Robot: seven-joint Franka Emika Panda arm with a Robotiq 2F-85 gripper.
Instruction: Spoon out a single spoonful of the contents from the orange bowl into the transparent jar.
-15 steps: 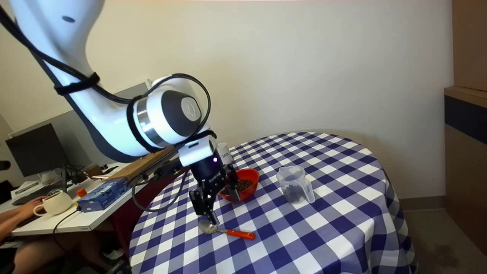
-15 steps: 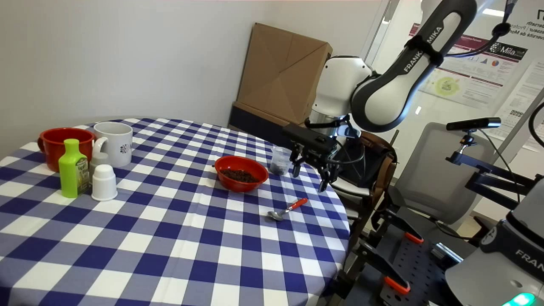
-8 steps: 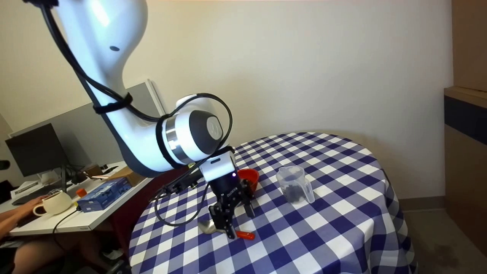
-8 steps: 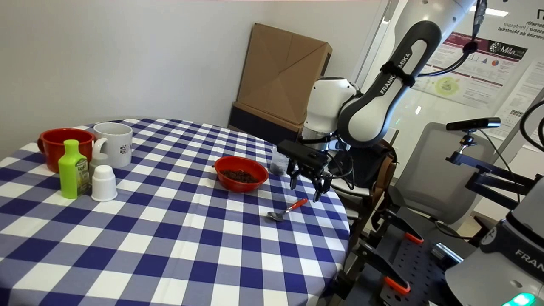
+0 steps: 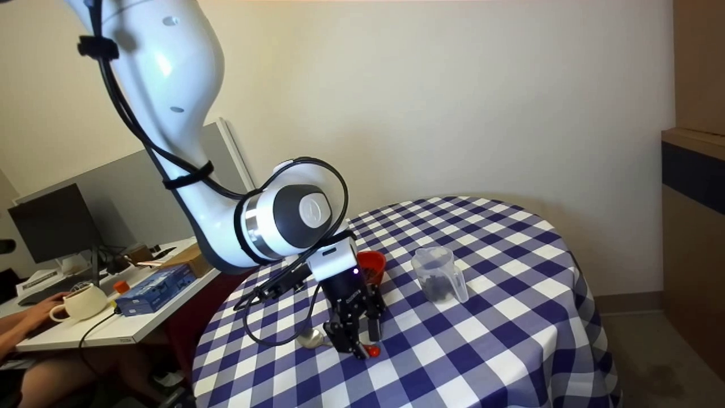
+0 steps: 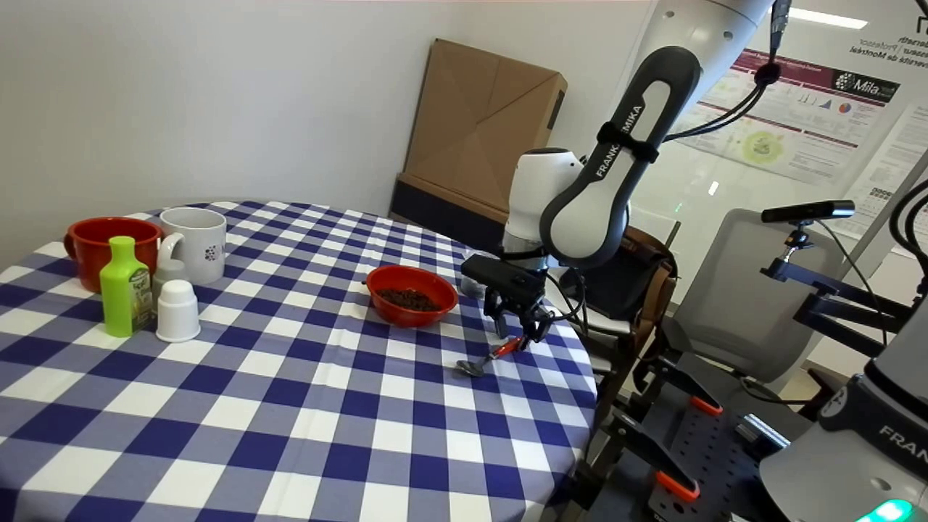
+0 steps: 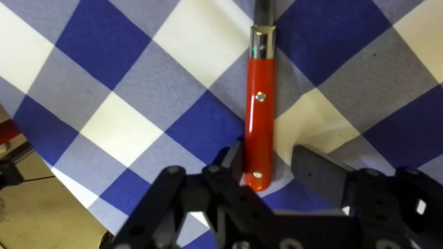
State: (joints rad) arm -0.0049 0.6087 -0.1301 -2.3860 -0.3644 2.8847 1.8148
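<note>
The spoon (image 6: 473, 368) lies on the checked cloth, its red handle (image 7: 260, 110) reaching between my gripper's fingers in the wrist view. My gripper (image 7: 268, 159) is low over the handle's end, partly closed but open. The left finger is right beside the handle, perhaps touching; a gap separates the right finger (image 7: 320, 174) from it. The orange bowl (image 6: 406, 317), holding dark brown bits, sits nearby and is partly hidden by the arm in an exterior view. The transparent jar (image 5: 433, 263), with a handle and something dark low inside, stands beyond the bowl.
At the table's far end in an exterior view stand a red mug (image 6: 109, 250), a white mug (image 6: 201, 250), a green bottle (image 6: 125, 290) and a white cup (image 6: 177, 313). The table edge (image 6: 591, 377) runs close to the spoon handle.
My gripper has come down from above the table to the end of the spoon's handle. Its jaws have narrowed around the handle. Spoon, bowl and jar have stayed where they were.
</note>
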